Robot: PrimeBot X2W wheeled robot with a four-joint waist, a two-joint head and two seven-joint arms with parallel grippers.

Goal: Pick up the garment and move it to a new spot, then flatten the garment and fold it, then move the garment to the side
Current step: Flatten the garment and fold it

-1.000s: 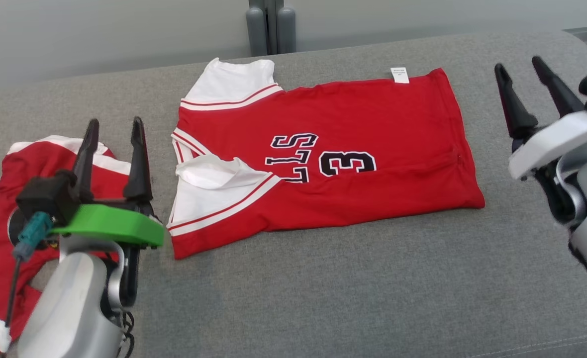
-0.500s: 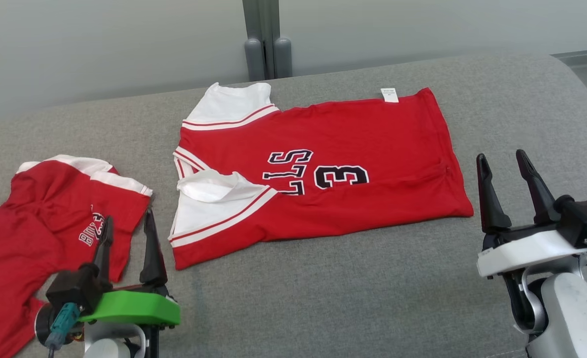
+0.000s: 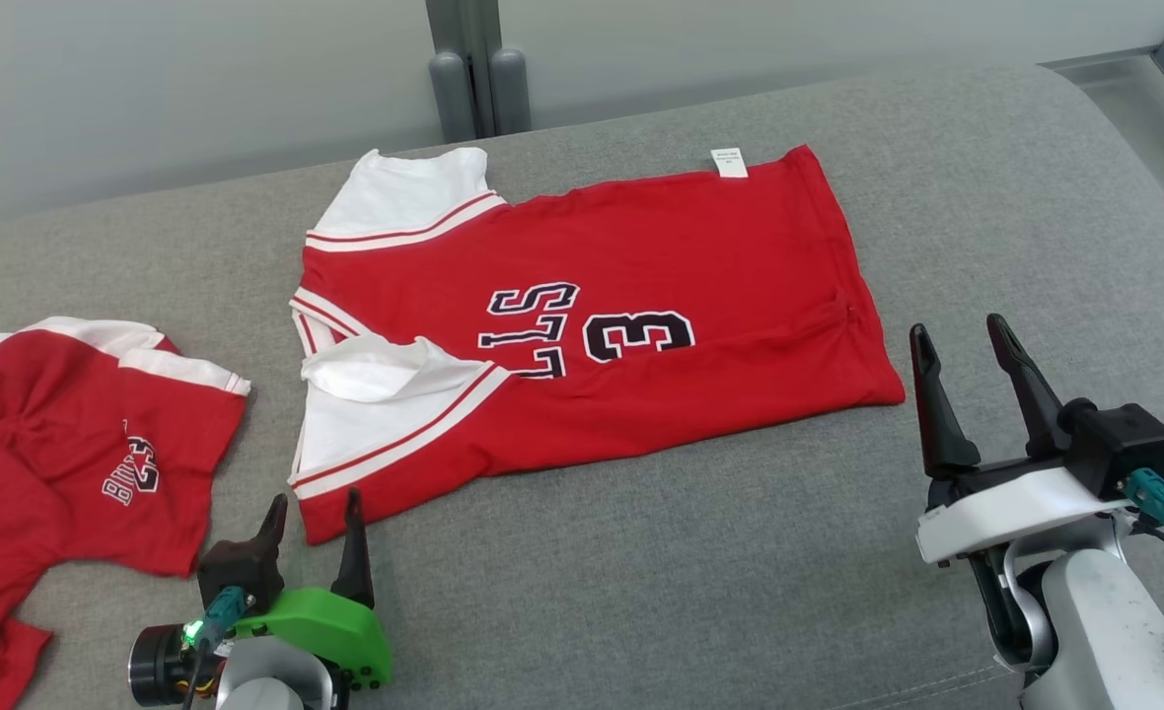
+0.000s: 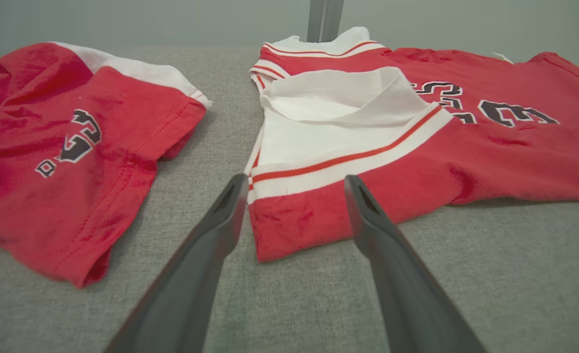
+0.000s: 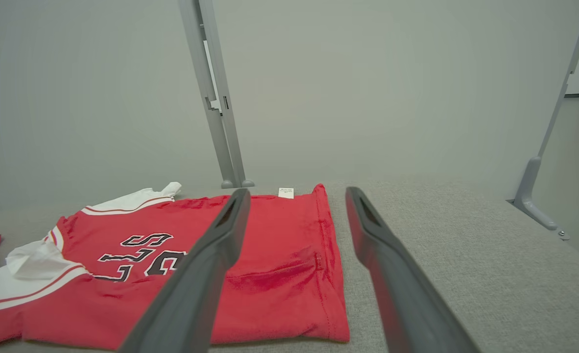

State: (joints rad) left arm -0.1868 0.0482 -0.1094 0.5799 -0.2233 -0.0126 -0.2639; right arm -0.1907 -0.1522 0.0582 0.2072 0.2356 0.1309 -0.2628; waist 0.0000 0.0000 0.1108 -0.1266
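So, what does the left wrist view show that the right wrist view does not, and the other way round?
Left wrist view, not the right: the black print on the second red garment, and the near sleeve corner of the jersey just ahead of the left gripper, jaws open. Right wrist view, not the left: the near hem corner of the jersey, the slanted grey post with its foot, and the right gripper, jaws open. Both: the red jersey with its black number, the grey surface, and the upright grey post behind.
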